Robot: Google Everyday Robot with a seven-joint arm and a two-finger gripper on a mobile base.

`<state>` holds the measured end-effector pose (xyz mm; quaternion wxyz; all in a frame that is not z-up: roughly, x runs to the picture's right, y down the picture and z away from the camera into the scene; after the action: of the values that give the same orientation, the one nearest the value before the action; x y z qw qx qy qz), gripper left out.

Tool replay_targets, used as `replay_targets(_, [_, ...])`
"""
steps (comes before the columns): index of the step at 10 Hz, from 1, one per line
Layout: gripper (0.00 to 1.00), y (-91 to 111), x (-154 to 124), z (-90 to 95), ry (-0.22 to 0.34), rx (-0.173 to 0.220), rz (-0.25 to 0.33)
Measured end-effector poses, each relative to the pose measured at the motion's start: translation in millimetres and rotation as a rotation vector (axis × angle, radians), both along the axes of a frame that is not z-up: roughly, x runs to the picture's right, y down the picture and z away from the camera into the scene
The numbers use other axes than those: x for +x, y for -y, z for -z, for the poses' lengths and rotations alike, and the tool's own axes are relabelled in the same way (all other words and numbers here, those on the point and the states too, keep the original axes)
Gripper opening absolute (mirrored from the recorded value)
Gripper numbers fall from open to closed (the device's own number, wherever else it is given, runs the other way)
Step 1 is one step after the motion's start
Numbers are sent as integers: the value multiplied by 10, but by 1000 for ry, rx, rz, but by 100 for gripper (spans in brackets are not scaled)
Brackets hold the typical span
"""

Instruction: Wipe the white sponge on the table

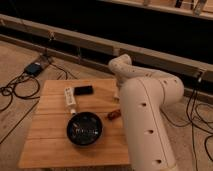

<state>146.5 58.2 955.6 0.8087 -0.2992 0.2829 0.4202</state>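
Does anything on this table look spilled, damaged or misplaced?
Nothing stands out. The dark bowl sits upright on the table, nothing spilled. The end effector is hidden behind the arm at the table's right edge.

A white robot arm (147, 115) bends over the right edge of a wooden table (50, 145), its gripper (118, 95) low at that edge and largely hidden behind the arm. On the table sit a black bowl (85, 128), a long white item with dark markings (70, 99), a small black object (83, 90) and a reddish-brown piece (113, 114). Cables (15, 90) trail across the floor at left.
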Motion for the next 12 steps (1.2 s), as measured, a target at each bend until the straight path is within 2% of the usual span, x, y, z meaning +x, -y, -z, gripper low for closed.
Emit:
replay_targets(3, [4, -27, 15, 46, -17, -22, -28])
replay_targets(4, [0, -41, 18, 54, -20, -30, -33])
replay_targets(9, [0, -121, 65, 35, -49, -73, -15])
replay_targets(12, [0, -85, 204, 18, -114, -69, -21])
